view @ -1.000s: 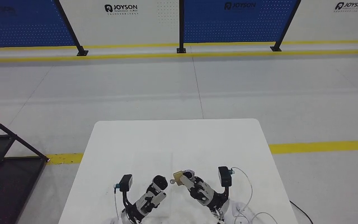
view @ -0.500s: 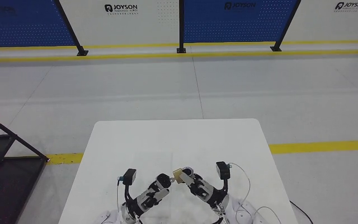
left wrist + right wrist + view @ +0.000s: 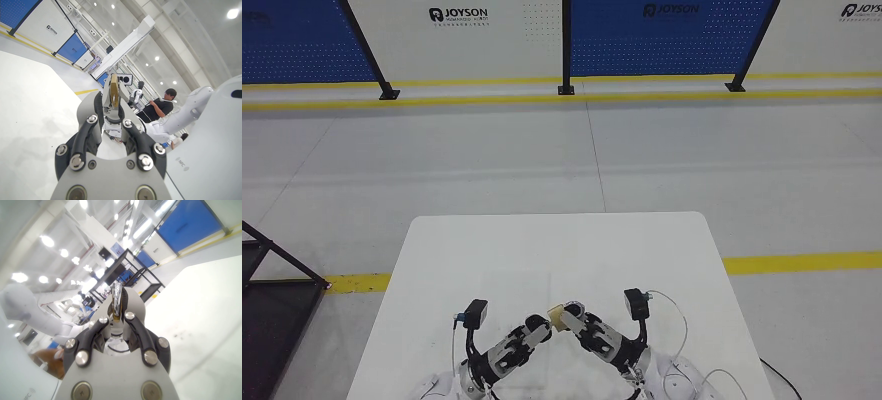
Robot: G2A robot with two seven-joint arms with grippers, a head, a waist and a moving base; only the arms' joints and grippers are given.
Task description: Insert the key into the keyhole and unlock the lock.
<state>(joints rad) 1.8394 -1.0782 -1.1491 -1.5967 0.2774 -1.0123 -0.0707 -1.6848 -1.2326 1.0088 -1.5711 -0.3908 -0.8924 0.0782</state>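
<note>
- The smooth, matt white rectangular table [image 3: 542,250] lies beneath both claws. They hang off its surface, tip to tip, near its robot-side edge.
- The right claw [image 3: 118,299] is grey metal with black links and bright round screw heads, and it is clamped on the padlock. I judge that it serves as a vice, steadying the lock in the air so its keyhole end faces the other claw.
- The left claw [image 3: 109,103], of the same build, points straight at the lock, just short of it. It is still partly open.
- The flat brass padlock [image 3: 114,86] sits dead ahead of the left claw. It is seen edge-on, pinched between the right claw's grey fingers.
- Its curved, polished steel shackle [image 3: 117,291] rises between those fingers.
- A small silvery piece [image 3: 114,98] rests against the brass between the two claws. It is probably the key at the keyhole, but it is too small to tell how deep it sits.
</note>
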